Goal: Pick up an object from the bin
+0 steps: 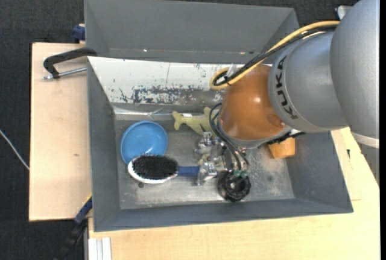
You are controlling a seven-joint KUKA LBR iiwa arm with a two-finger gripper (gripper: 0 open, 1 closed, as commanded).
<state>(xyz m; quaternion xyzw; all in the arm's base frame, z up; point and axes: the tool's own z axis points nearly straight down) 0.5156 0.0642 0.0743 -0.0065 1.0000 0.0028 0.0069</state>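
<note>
Gripper (pixel 211 161) low over bin (pixel 102 150) floor, frame centre, above blue handle end of hairbrush (pixel 154 169). Cannot tell whether open or closed. Black round thing (pixel 234 186) just lower right. Blue bowl (pixel 143 140) left, yellow toy (pixel 192 122) above, orange block (pixel 281 148) right.

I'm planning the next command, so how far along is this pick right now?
Done: the gripper is low in the bin, beside the blue handle of the black-bristled hairbrush. In hand: nothing can be seen held, so no grasp is confirmed. Left: the grasp and the lift. The hairbrush, the blue bowl, the yellow toy and the orange piece all lie on the bin floor.
</note>
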